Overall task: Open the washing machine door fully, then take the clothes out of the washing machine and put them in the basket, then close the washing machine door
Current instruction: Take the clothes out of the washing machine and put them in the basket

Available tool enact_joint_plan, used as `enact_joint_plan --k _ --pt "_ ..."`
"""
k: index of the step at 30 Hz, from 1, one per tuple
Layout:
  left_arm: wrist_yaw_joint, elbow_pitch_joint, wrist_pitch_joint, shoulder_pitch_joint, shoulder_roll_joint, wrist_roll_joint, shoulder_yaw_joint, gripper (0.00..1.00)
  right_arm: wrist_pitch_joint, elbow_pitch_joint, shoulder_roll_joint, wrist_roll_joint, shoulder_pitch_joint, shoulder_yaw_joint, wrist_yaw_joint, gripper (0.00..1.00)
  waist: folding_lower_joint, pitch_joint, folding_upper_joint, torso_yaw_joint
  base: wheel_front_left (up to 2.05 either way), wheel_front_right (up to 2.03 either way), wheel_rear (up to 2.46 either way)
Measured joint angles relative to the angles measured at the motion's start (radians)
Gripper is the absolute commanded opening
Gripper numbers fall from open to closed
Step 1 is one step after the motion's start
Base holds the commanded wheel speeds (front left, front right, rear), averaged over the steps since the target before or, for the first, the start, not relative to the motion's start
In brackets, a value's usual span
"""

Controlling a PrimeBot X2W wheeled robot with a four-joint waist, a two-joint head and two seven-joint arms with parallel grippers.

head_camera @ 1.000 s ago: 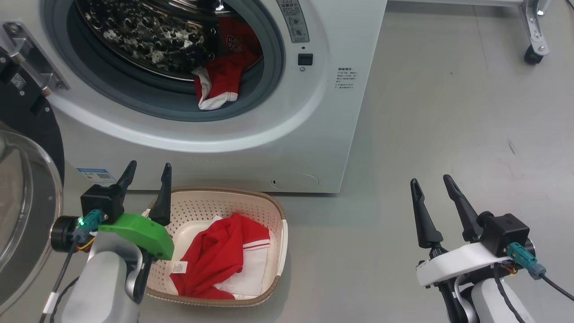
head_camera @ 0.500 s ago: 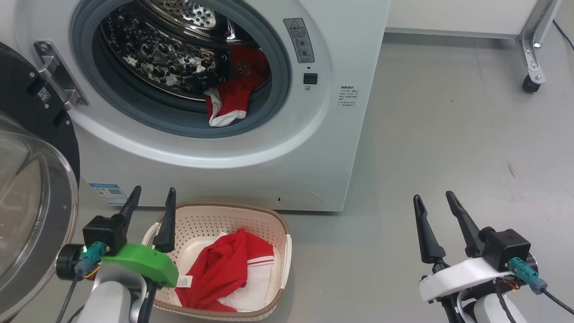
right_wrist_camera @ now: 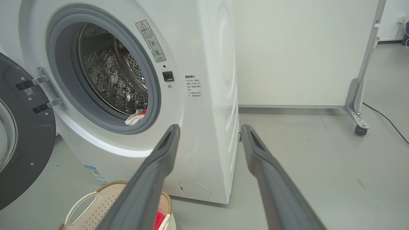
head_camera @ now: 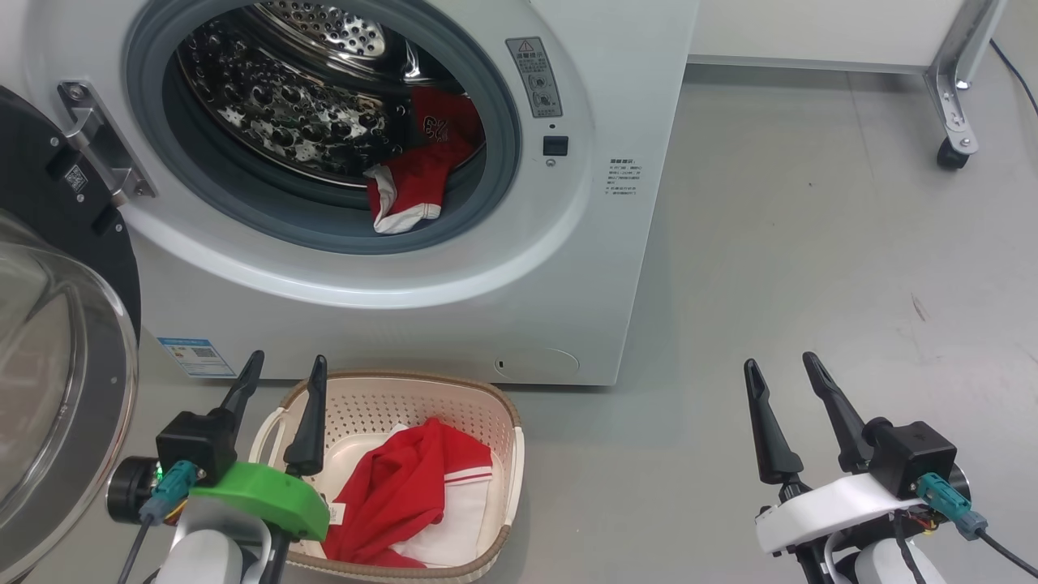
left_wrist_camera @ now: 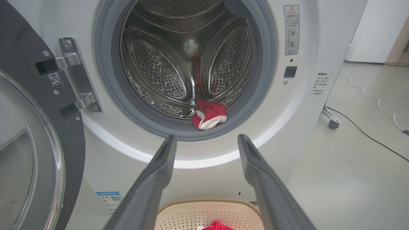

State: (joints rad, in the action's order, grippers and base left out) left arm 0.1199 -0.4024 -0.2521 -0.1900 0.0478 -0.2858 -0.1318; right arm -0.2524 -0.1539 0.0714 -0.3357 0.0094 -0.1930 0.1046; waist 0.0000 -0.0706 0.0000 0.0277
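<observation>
Washing machine door [head_camera: 49, 389] cut by left edge, basket [head_camera: 422, 379] partly behind the left gripper [head_camera: 289, 357], warning sticker [head_camera: 534, 77] text too small to read.

Before washing machine [head_camera: 600, 268], basket [head_camera: 405, 378] on floor [head_camera: 811, 243]; door [head_camera: 49, 195] open at left; clothes [head_camera: 409, 191] in drum [head_camera: 268, 105], more in basket.

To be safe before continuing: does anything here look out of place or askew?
One red garment hangs over the grey door seal of the washing machine, half out of the drum. Nothing looks spilled or damaged.
</observation>
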Motion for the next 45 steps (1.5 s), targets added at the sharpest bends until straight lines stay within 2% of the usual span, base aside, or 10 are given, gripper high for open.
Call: enact_joint_plan --k 45 --pt "-0.011 0.080 0.000 0.053 -0.002 0.005 -0.015 1.00 0.000 0.016 -0.001 0.000 0.002 -0.001 0.007 1.00 0.0000 -0.011 0.0000 -0.005 0.00 0.00 0.00"
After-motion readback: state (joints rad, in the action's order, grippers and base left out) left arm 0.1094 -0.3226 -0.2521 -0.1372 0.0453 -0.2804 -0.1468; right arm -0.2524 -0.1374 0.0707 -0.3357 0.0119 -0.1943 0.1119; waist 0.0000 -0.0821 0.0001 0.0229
